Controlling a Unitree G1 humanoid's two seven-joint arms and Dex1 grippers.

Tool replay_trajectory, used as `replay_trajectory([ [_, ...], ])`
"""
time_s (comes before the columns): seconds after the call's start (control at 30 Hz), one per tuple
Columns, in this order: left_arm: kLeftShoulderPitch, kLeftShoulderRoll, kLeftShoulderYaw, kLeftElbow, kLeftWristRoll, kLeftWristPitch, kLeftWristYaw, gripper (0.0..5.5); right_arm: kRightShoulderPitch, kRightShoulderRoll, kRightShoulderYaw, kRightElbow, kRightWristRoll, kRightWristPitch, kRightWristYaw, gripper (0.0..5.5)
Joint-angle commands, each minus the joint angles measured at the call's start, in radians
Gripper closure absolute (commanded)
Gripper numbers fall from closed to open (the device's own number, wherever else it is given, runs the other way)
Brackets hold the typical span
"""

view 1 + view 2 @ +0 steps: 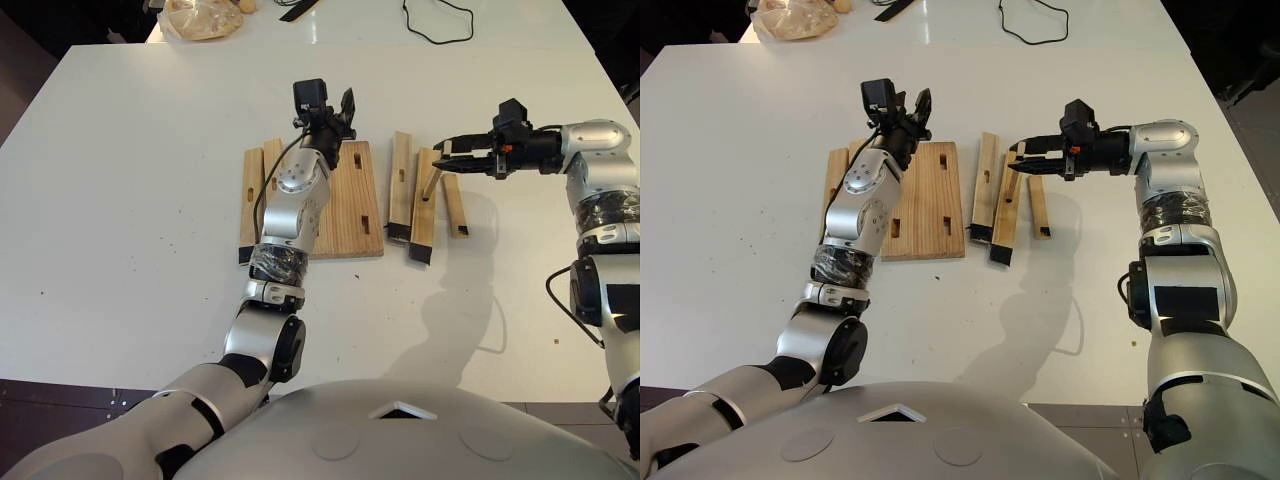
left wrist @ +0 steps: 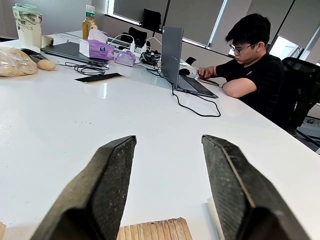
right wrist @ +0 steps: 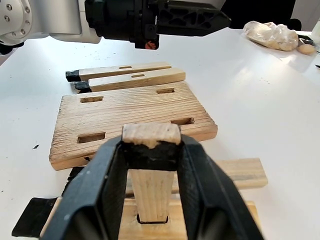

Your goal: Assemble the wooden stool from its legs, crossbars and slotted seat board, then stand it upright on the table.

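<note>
Right wrist view tells me why the right end effector is clenched as it is: its two fingers pinch the top of a crossbar, stood on end so that its lower end sits in the slot of a leg lying flat on the desk; I judge this to be a joint being seated, and gripping high keeps the slot clear.

The slotted seat board lies flat near the middle of the desk; two legs lie just beside it on the side toward the left edge; another leg and a short bar flank the worked leg on the side toward the right edge. Laid out like this, each part stays reachable; nothing is joined to the board yet.

My right arm comes in from the right edge, elbow bent, forearm roughly level, pointing toward the left edge. My left arm stretches forward over the board; the left end effector hovers above the board's far edge, fingers spread, holding nothing, aimed at the desk's far edge.
</note>
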Motion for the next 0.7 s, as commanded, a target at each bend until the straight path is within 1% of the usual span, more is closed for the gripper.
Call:
replay_trajectory([
  [0.03, -0.022, -0.012, 0.005, -0.01, -0.009, 0.025, -0.011, 3.05, 0.041, -0.008, -0.009, 0.047, -0.031, 0.011, -0.016, 4.17],
  [0.27, -0.008, -0.015, 0.012, -0.038, -0.023, 0.049, -0.021, 3.05, 0.103, 0.009, 0.022, 0.061, -0.082, -0.01, -0.036, 4.17],
  [0.7, -0.002, -0.049, 0.006, -0.046, -0.03, 0.042, -0.004, 3.05, 0.074, -0.011, 0.18, 0.149, -0.206, -0.015, -0.098, 4.17],
])
